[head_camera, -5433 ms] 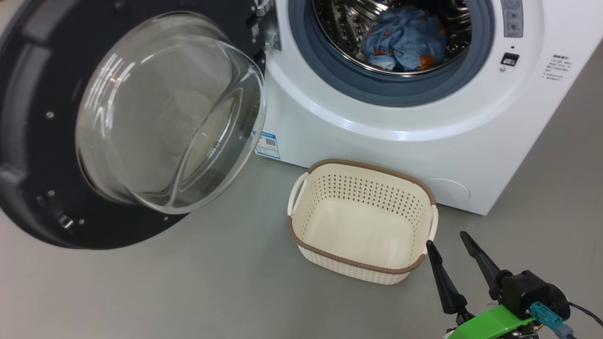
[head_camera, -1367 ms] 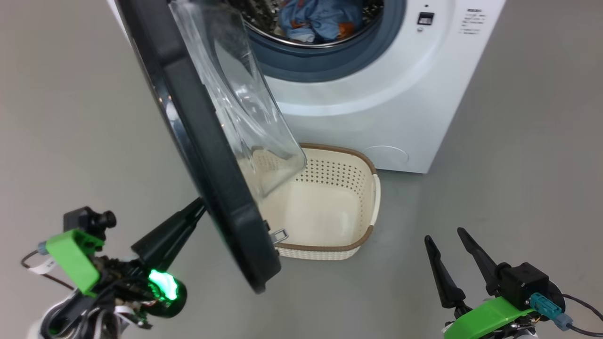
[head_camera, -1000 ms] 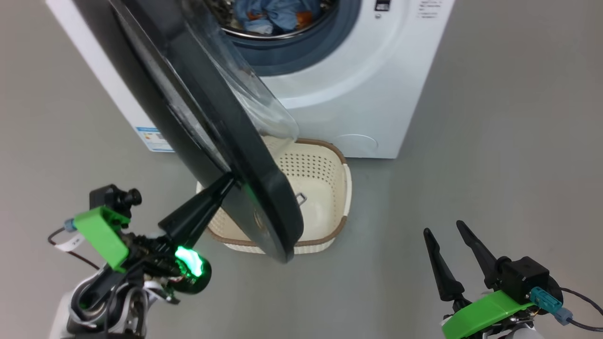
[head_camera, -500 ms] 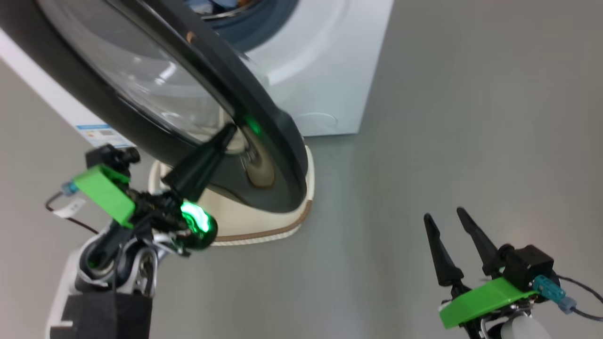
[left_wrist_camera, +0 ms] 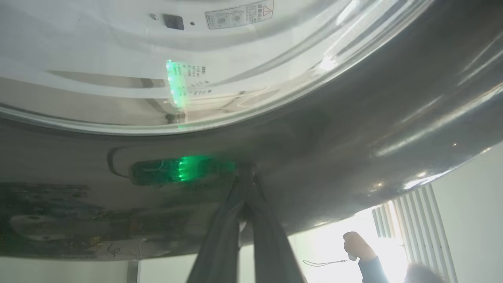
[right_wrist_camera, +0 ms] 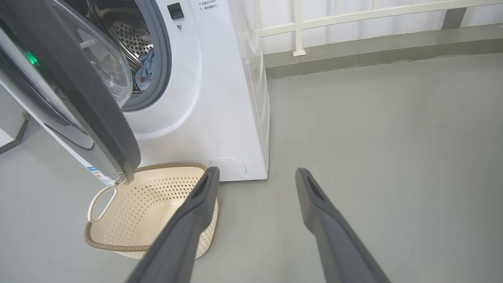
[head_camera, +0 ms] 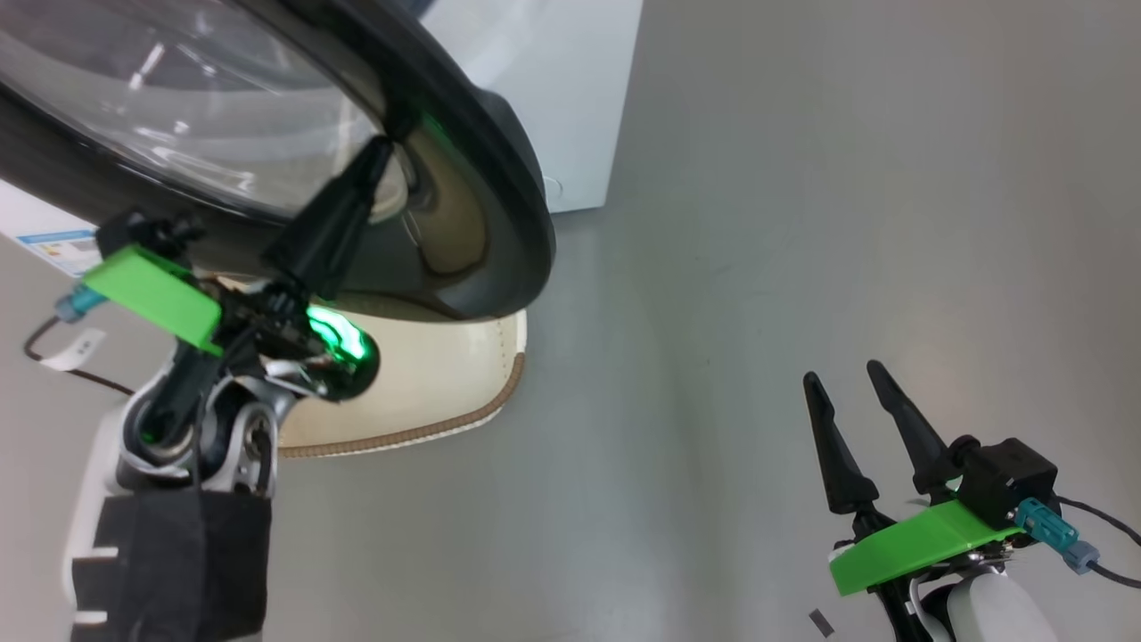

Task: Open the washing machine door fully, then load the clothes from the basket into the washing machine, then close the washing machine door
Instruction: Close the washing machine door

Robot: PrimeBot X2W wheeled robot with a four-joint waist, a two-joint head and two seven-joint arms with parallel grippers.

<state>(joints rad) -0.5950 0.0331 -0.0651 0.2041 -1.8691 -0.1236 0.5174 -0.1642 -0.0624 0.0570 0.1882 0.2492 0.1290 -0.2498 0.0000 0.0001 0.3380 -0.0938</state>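
We judge the job to be in its last step. The clothes [right_wrist_camera: 146, 68] lie in the drum of the washing machine [right_wrist_camera: 224, 98], a blue bundle seen through the gap; we cannot pick out the cream piece from here. The basket [right_wrist_camera: 118, 247] sits on the floor [head_camera: 758, 223] just in front of the machine, below the door's lower edge, and looks empty.

The washing machine door [head_camera: 481, 169] stands part-way shut, angled out from the front and not yet latched. Our left pincer [head_camera: 379, 152], fingers pressed together and holding nothing, has its tips against the door's glossy outer face. Our right pincer [head_camera: 844, 374] hangs spread and empty at the near right, well apart from everything. As we read it, what is left is to push the door home until it catches.

The floor is smooth, bare grey. On the far side a low grey kerb runs under a white rail [right_wrist_camera: 353, 15]. A person's hand [left_wrist_camera: 353, 244] is raised beside a bright window.
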